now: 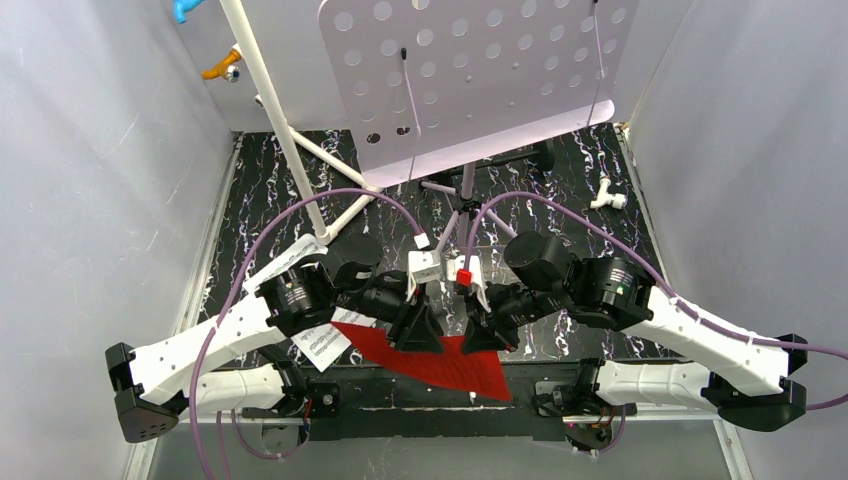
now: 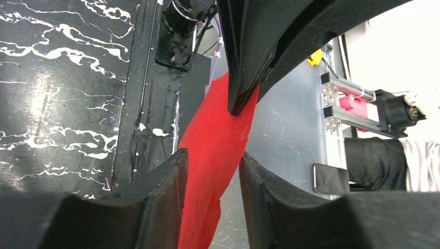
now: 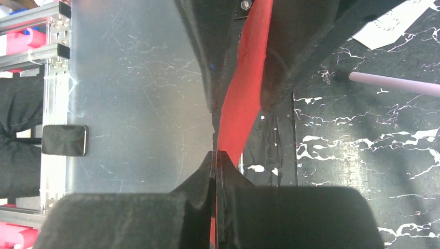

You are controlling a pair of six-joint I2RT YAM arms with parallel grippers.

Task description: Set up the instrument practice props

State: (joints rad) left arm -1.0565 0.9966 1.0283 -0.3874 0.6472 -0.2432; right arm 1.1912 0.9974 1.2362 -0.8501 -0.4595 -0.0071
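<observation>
The red music sheet (image 1: pixel 445 362) hangs over the table's near edge between both grippers. My right gripper (image 1: pixel 487 335) is shut on its edge, as the right wrist view shows (image 3: pixel 215 154). My left gripper (image 1: pixel 415 330) is open, its fingers on either side of the red sheet (image 2: pixel 215 135) with a gap on the right side (image 2: pixel 211 158). The lilac perforated music stand (image 1: pixel 480 70) is upright at the back on tripod legs (image 1: pixel 462 205). A white printed sheet (image 1: pixel 322 345) lies partly under my left arm. I cannot make out the microphone.
A white PVC pipe frame (image 1: pixel 290 130) leans at the back left, with blue (image 1: pixel 186 10) and orange (image 1: pixel 222 68) fittings on it. A white tee fitting (image 1: pixel 607 195) lies at the back right. Grey walls close in both sides. Purple cables arc over the middle.
</observation>
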